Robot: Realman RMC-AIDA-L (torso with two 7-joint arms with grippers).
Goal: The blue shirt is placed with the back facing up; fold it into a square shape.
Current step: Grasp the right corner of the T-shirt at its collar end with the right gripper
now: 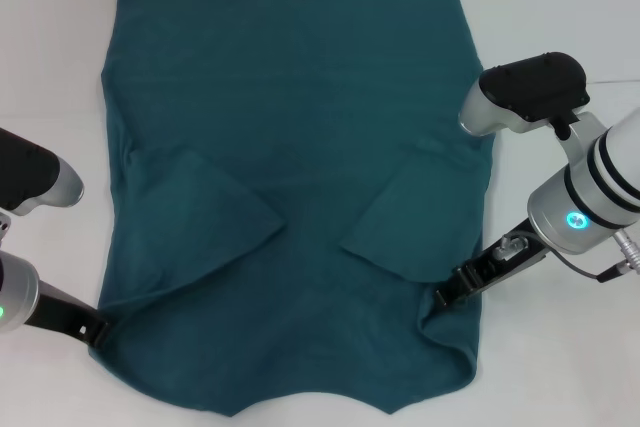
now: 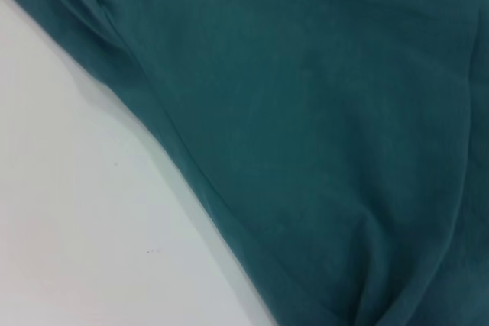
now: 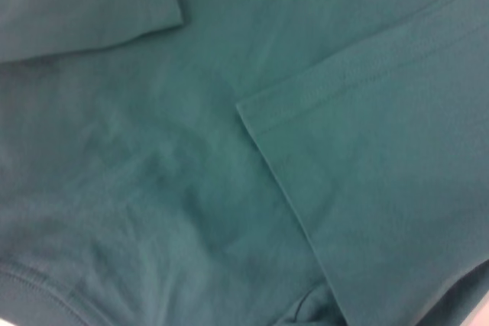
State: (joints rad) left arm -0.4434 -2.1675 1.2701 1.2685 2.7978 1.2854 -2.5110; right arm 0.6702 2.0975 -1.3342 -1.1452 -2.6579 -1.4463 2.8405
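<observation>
The blue shirt [image 1: 300,127] lies flat on the white table, collar end near me, hem at the far side. Both short sleeves are folded inward: the left sleeve [image 1: 200,212] and the right sleeve [image 1: 425,212]. My left gripper [image 1: 98,331] is at the shirt's near left edge, shut on the fabric. My right gripper [image 1: 446,297] is at the near right edge, closing on fabric that puckers around it. The left wrist view shows the shirt's edge [image 2: 321,112] against the table. The right wrist view is filled by the shirt [image 3: 176,188] and a sleeve hem [image 3: 336,89].
The white table [image 1: 50,67] surrounds the shirt, with bare strips at the left and the right [image 1: 560,7]. The right arm's body [image 1: 590,192] stands beside the shirt's right edge.
</observation>
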